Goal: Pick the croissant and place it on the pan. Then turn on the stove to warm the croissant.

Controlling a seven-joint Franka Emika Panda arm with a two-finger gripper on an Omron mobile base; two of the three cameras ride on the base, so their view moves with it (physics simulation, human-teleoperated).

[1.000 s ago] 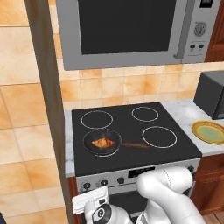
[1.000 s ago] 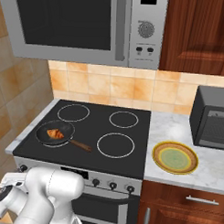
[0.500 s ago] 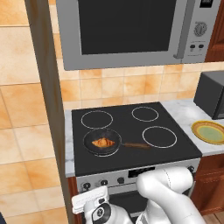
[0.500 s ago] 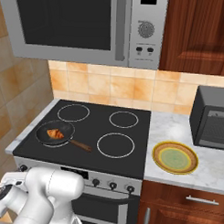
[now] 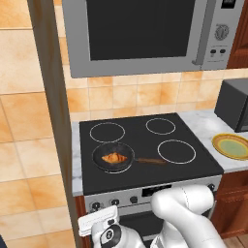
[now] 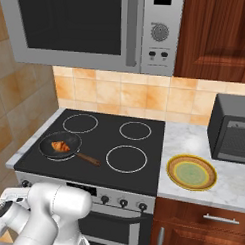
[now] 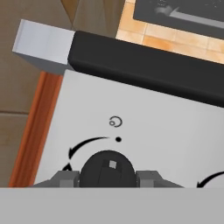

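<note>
Now the small golden-orange crescent croissant (image 5: 114, 158) sits inside the small round dark frying pan (image 6: 46, 148) with its thin brown wooden handle, on the front-left ring of the black glass stove (image 5: 145, 145), so by the look of it the placing half is done and the knob is what remains. Down at the silver front panel, the two-finger end effector (image 7: 108, 178) has a grey finger (image 7: 66, 179) on each side of a round black knob (image 7: 108, 168), tips right beside it; whether they actually pinch it I cannot tell. The knob should be a stiff, rigid little dial, smooth enough to slip, so I judge the hold belongs squarely across its sides, with a twist along the curved arrow printed on the panel. The pastry looks light and crumbly, best left alone where it lies. Room is tight: a tiled wall rises just beside the stove's left edge, and the white arm is folded low in front of the oven. To the right, a yellow-green rimmed plate (image 6: 191, 172) rests on the marble worktop (image 6: 194, 142), well apart from the action.
</note>
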